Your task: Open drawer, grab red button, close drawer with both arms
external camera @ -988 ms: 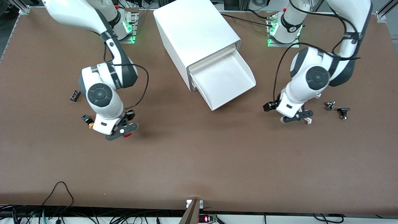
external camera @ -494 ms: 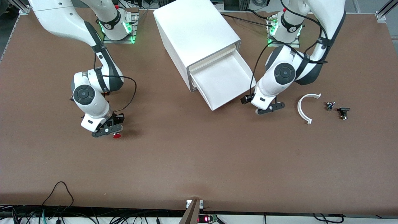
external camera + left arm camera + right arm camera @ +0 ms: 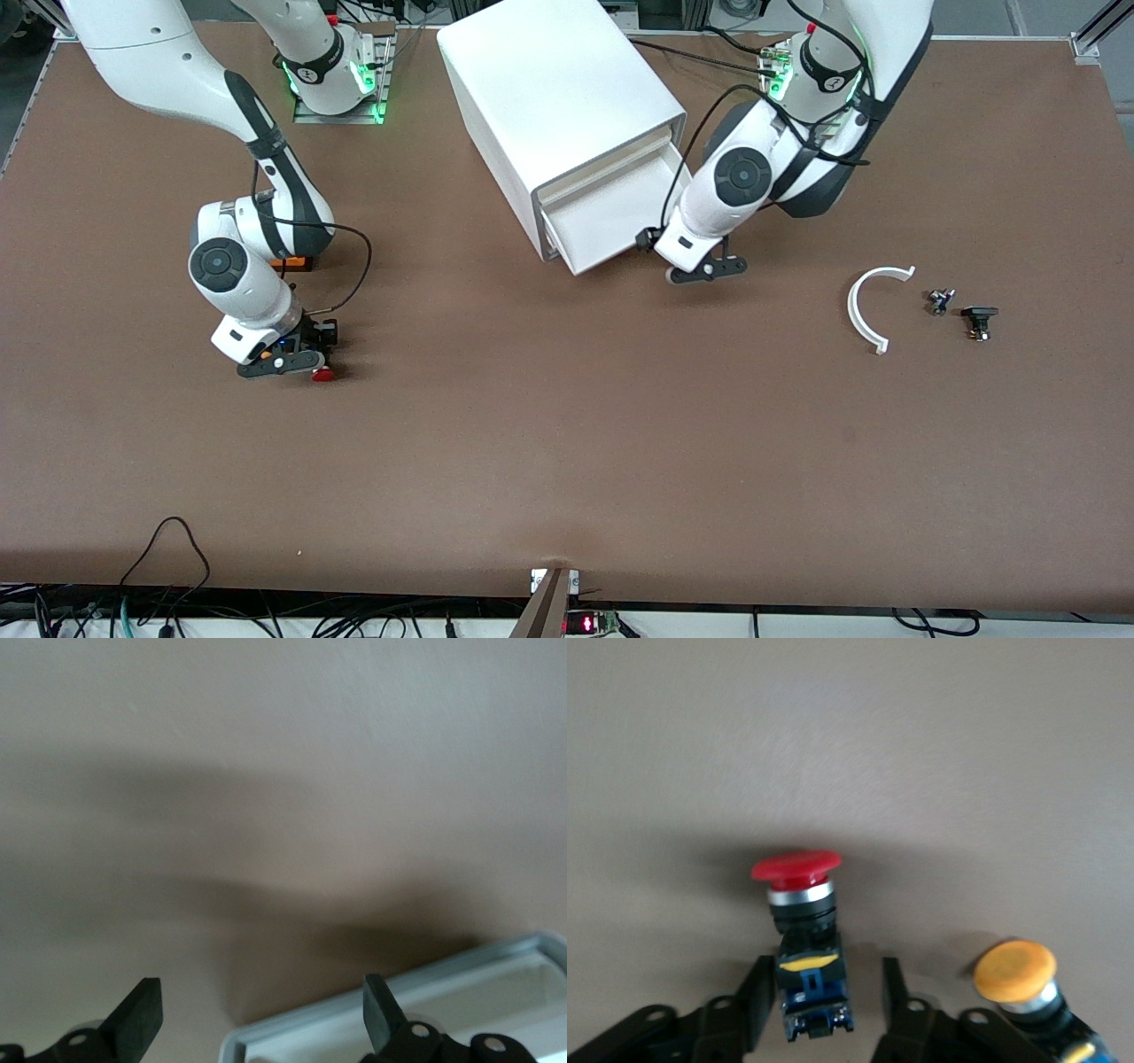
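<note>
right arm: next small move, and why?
Probably open the jaws further and back away. In the right wrist view the red button lies between the right gripper's jaws with gaps on both sides, so it is straddled but not gripped. The orange button lies just outside one jaw. The left gripper is at the drawer's lip.

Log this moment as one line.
drawer: partly open | left end effector: open, at drawer lip | right end effector: around button, fingers apart
</note>
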`<action>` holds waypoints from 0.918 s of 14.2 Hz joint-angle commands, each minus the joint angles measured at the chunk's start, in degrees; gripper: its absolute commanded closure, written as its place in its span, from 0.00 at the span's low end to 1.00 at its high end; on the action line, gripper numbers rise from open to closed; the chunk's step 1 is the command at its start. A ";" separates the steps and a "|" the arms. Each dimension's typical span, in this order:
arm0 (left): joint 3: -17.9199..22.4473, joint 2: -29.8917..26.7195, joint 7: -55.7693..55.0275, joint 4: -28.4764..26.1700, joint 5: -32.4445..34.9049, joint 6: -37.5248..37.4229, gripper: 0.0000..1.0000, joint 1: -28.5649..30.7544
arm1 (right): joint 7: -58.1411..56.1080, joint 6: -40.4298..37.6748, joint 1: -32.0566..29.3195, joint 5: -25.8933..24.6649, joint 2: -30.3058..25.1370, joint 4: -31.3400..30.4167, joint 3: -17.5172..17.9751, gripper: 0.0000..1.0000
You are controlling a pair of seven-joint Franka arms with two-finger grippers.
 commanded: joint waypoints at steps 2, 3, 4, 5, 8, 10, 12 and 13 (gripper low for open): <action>-4.12 -1.40 0.07 -1.92 -2.48 0.24 0.00 0.28 | 9.38 -12.89 -0.77 0.41 -4.88 5.79 4.01 0.00; -4.48 -1.66 0.16 -2.01 -4.50 0.16 0.00 0.28 | 10.53 -16.49 -0.77 0.41 -5.41 7.82 4.37 0.00; -5.18 -1.84 0.16 -2.10 -6.43 0.07 0.00 0.28 | 10.63 -19.66 -0.77 0.41 -6.11 9.92 4.81 0.00; -6.14 -2.02 0.16 -2.53 -7.41 -0.02 0.00 0.28 | 10.71 -22.04 -0.77 0.41 -6.46 11.51 5.07 0.00; -7.72 -2.46 0.16 -3.59 -7.59 -0.11 0.00 0.28 | 10.45 -31.52 -0.69 5.13 -6.82 20.02 5.07 0.00; -8.26 -2.46 0.16 -3.94 -7.50 -0.11 0.00 0.28 | 10.28 -35.50 -0.51 10.06 -7.95 24.78 4.72 0.00; -8.08 -3.24 0.42 -3.51 -7.50 -0.02 0.00 0.89 | 10.36 -39.53 -1.38 10.42 -9.88 27.16 4.55 0.00; -7.65 -4.03 1.30 -3.16 -6.81 -0.02 0.00 1.24 | 10.80 -42.43 -2.43 10.25 -11.29 28.22 4.63 0.00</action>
